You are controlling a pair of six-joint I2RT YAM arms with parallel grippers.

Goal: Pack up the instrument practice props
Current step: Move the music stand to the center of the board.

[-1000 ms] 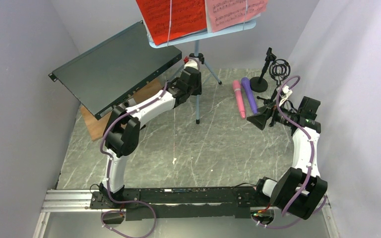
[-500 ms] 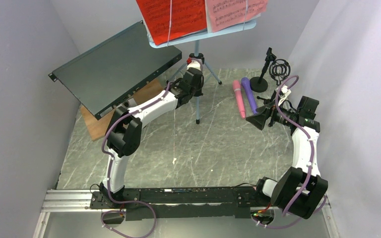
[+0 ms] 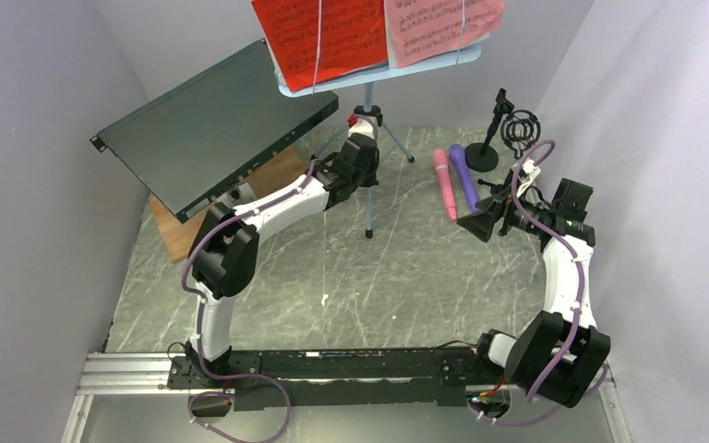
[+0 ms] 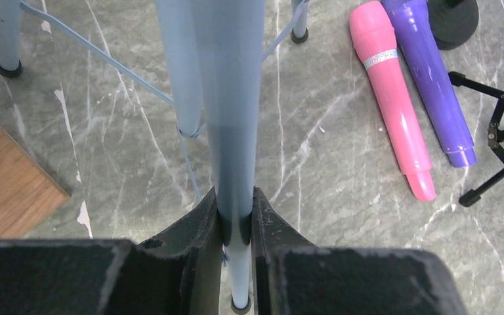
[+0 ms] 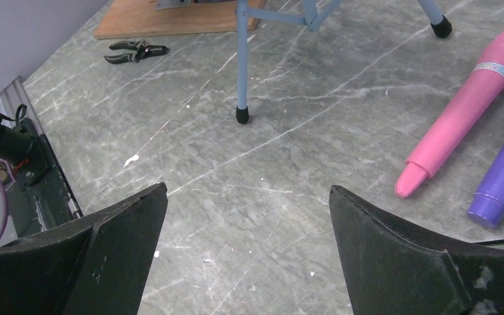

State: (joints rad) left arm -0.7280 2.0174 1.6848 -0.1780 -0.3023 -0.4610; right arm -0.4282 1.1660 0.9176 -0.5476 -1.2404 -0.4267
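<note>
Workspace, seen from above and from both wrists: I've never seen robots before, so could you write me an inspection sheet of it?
Surface: grey veined table, a few white marks.
Job's things: music stand upright, red page and pink page on its rack; pink microphone and purple microphone lying side by side; two black mic supports standing beyond.
Clutter: dark metal box tilted above a wooden board; black pliers.
Hands: left hand shut on the stand's pole; right hand open, holding nothing.
Cables: purple cables along both arms.
Surroundings: pale walls.

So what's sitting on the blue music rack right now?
A red sheet-music page and a pink page beside it. They cover most of the rack; any pages beneath them are hidden.
</note>
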